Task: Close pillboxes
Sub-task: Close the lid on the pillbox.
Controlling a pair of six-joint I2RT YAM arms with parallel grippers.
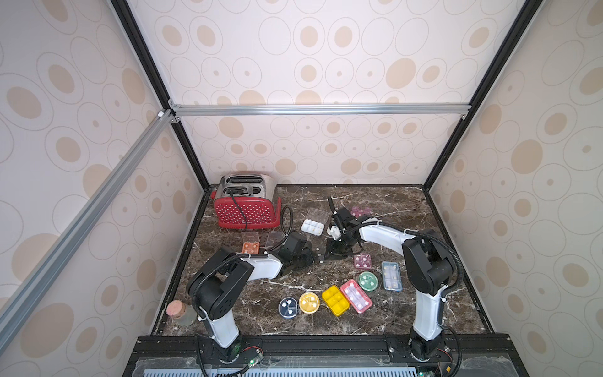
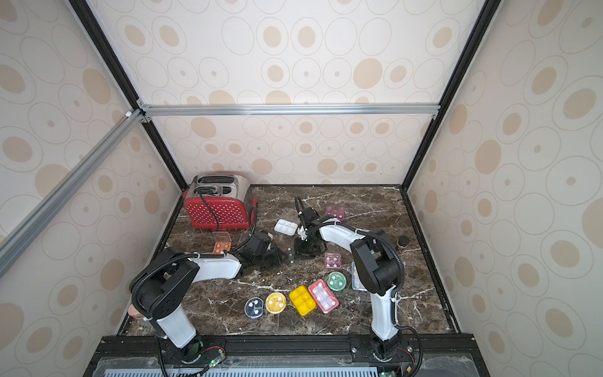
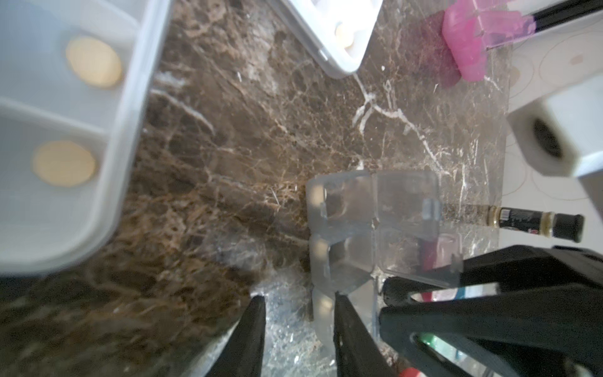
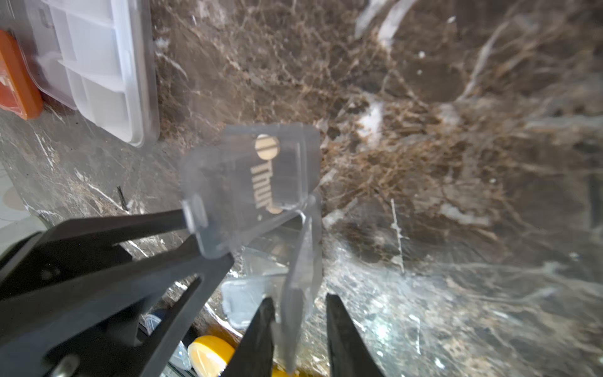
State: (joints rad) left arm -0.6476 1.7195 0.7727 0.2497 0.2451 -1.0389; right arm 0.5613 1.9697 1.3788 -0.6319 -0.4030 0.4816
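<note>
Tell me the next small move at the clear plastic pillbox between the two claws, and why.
Probably close the right claw on the raised clear lid flap and fold it down onto the clear plastic pillbox. The flap stands open between its spread fingers, while the left claw sits at the box's corner.

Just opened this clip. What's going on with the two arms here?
Both arms meet mid-table over a clear pillbox marked Thur. The left tool straddles the box's edge with its jaws apart. The right tool has its jaws on either side of a raised clear lid flap, which is not yet down. Farther back, a white pillbox and an orange pillbox lie open.
</note>
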